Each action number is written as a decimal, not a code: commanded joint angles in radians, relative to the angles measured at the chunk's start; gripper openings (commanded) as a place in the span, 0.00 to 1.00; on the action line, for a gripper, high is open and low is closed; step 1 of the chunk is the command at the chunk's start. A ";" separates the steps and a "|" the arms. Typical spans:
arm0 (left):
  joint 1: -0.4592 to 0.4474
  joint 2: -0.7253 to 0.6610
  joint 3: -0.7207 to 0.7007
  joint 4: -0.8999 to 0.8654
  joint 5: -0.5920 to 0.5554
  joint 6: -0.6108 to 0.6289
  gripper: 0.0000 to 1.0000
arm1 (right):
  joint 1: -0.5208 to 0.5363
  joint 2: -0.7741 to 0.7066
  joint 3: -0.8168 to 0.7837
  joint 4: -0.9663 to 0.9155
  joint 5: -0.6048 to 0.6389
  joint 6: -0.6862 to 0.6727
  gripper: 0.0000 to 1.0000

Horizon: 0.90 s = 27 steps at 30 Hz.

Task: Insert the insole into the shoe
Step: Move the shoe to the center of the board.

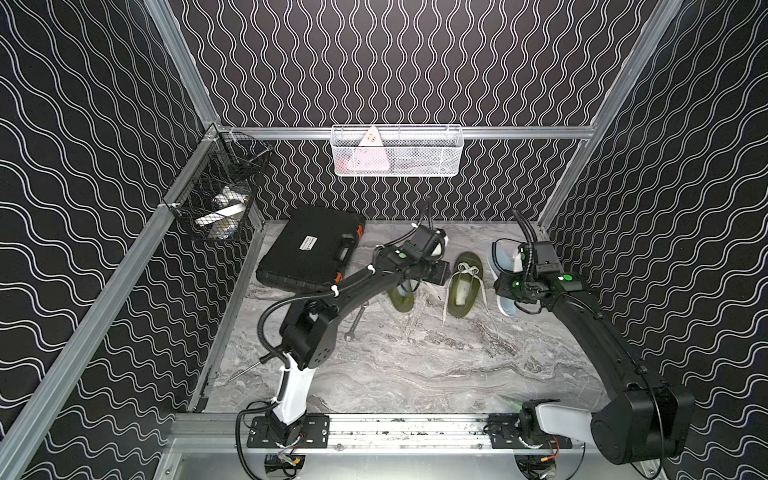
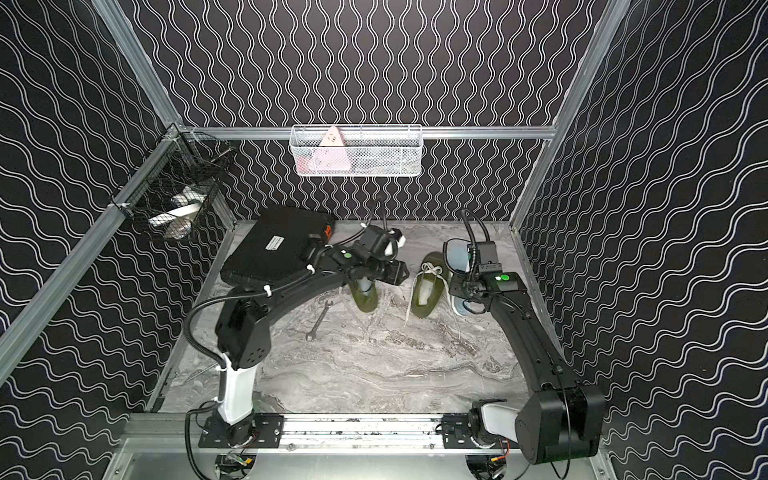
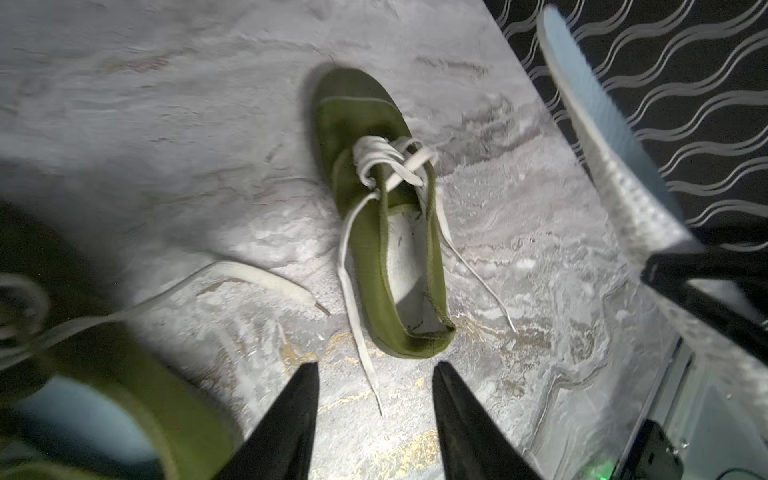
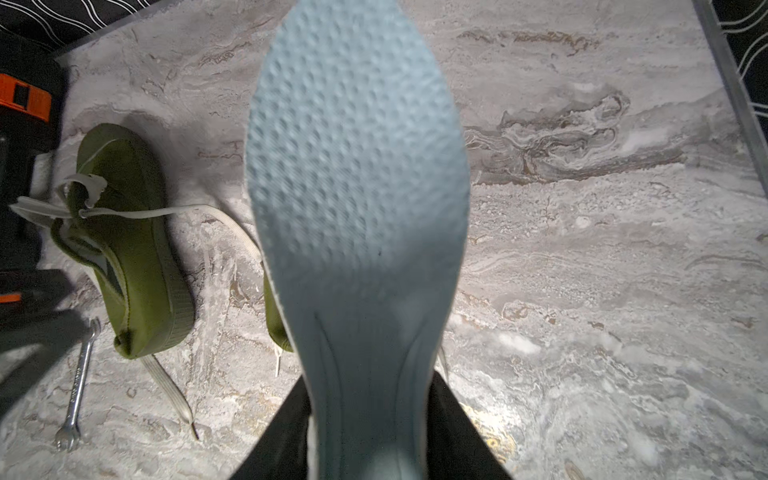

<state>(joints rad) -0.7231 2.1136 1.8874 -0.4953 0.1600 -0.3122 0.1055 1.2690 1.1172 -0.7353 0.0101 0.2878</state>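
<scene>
Nearest the arm bases is a screwdriver; farther back, a wrench (image 1: 356, 323) lies on the marble tabletop (image 1: 415, 365). Just beyond it sit two olive-green shoes, the wrench-side shoe (image 1: 401, 301) and the open shoe (image 3: 370, 257) with its white laces trailing. The left gripper (image 3: 376, 372) hovers between them, jaws apart and empty. Just right of the open shoe, the right gripper (image 4: 368, 395) clamps the narrow middle of the pale-blue insole (image 4: 357, 166) — in the air, outside either shoe. Farther back lies a black tool case (image 1: 309, 249), and on the back rail hangs a white mesh basket (image 1: 397, 151).
</scene>
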 commanded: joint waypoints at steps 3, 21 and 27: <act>-0.036 0.176 0.196 -0.139 -0.052 0.148 0.51 | -0.023 -0.008 0.009 -0.040 -0.040 0.002 0.43; 0.004 0.431 0.458 -0.083 -0.083 0.045 0.08 | -0.044 -0.016 0.091 -0.121 -0.053 -0.031 0.43; 0.015 0.322 0.293 0.000 -0.087 -0.033 0.00 | -0.044 -0.014 0.081 -0.121 -0.060 -0.033 0.43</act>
<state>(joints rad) -0.7078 2.4901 2.2364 -0.5541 0.0891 -0.2916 0.0616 1.2572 1.1988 -0.8467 -0.0433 0.2680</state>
